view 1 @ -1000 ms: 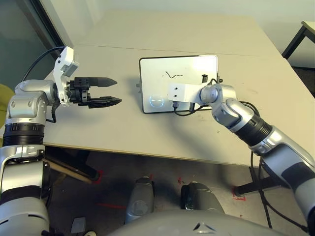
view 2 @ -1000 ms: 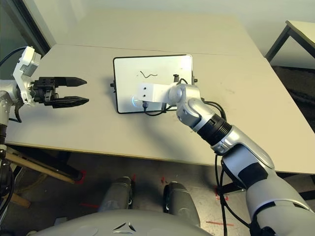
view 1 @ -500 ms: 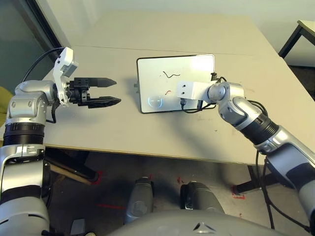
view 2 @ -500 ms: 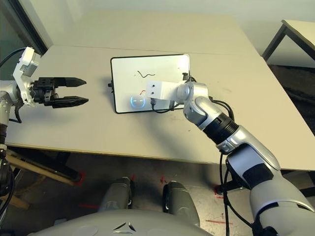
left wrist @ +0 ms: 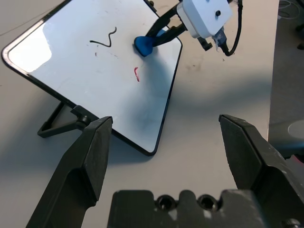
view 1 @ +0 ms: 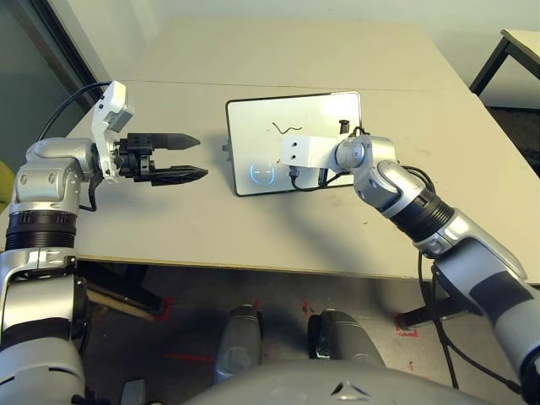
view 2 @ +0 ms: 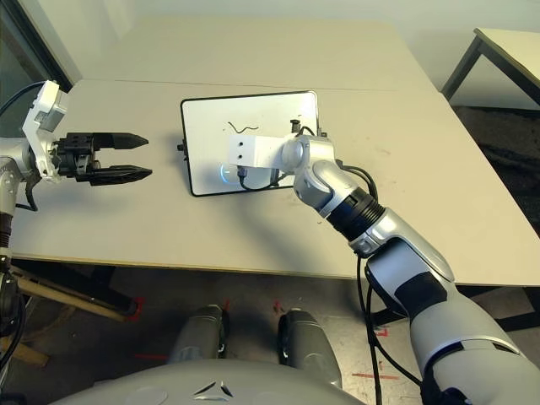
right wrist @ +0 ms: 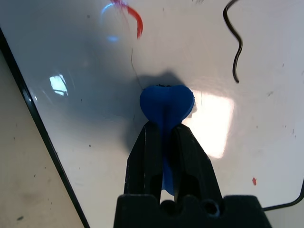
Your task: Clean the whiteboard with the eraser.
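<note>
The whiteboard stands tilted on the middle of the table, with a black squiggle and a short red mark on it. My right gripper is shut on the blue eraser, whose end presses on the board to the right of the red mark and the squiggle. From the left wrist view the eraser sits near the board's far edge. My left gripper hangs open and empty above the table, left of the board.
A black stand props the board from behind. A cable loops off my right wrist over the board's lower right corner. Another table's corner shows at the far right. The table's front edge runs below both arms.
The right gripper slid the eraser toward the board's right side, then back toward the middle. The head view has shifted a little. The left arm has stayed still.
</note>
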Motion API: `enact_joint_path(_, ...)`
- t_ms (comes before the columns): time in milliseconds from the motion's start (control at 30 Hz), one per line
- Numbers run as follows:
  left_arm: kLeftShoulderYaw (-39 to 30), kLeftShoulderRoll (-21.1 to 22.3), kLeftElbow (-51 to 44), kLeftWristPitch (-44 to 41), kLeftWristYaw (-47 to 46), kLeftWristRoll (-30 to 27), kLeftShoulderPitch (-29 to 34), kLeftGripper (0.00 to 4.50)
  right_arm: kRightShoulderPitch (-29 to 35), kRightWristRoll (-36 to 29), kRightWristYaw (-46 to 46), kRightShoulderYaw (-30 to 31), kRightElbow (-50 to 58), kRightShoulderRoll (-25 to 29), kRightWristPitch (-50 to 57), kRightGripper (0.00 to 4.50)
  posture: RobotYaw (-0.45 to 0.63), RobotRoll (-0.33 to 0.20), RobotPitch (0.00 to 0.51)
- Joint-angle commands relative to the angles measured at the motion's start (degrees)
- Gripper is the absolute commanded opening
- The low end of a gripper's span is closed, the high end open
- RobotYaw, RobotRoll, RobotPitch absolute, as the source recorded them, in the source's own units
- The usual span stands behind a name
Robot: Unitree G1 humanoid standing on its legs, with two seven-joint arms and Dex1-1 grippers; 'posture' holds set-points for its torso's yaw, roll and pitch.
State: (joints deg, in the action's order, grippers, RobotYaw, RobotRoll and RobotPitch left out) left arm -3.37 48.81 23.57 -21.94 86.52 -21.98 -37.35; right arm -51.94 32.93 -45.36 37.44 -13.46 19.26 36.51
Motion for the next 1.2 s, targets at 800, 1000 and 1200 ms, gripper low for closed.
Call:
enact_joint_path(800, 0.51, -0.52, -1.7, -0.79, -0.29, -0.45, 0.68, 4.5, 0.38, 5.42, -5.03, 4.66, 6.78, -3.69, 1.75, 0.06, 0.3, 0.0, 0.073)
enact_joint_path(1000, 0.43, -0.5, -1.88, -0.85, -0.39, -0.48, 0.73, 4.5, 0.8, 7.96, -4.67, 6.27, 4.77, -3.68, 0.34, 0.05, 0.31, 0.0, 0.073)
enact_joint_path(1200, 0.35, -0.37, -1.67, -0.74, -0.37, -0.42, 0.79, 4.5, 1.54, 9.55, -6.48, 5.16, 5.47, -0.31, -0.57, 0.05, 0.31, 0.0, 0.074)
